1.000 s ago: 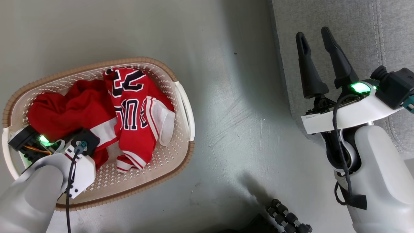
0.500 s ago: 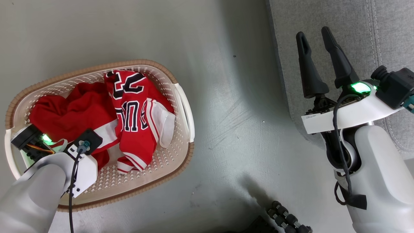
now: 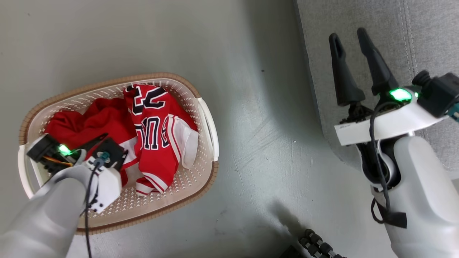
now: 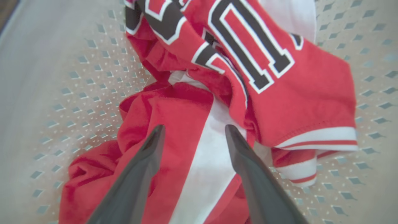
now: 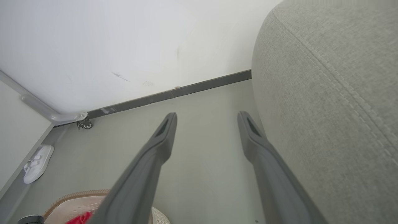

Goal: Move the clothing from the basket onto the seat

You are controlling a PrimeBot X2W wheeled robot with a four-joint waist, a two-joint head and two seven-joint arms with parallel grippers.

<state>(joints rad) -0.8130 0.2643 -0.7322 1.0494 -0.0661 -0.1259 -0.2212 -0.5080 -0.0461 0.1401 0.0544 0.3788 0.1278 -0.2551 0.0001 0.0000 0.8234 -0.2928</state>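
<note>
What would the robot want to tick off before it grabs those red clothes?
1. Left gripper open: ok, fingers apart.
2. Aim: ok, the white stripe of the shorts lies between its fingers.
3. Fingers touching cloth: cannot tell.
4. Jersey off the shorts: not ok, it drapes over them in the basket.
5. Right gripper free: ok, open, holding nothing, near the seat.

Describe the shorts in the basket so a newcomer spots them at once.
On the floor left of the grey seat stands the basket, holding two red garments. The shorts are the one under the open left claw. Unlike the jersey, they bear no letters, only one broad white stripe.
</note>
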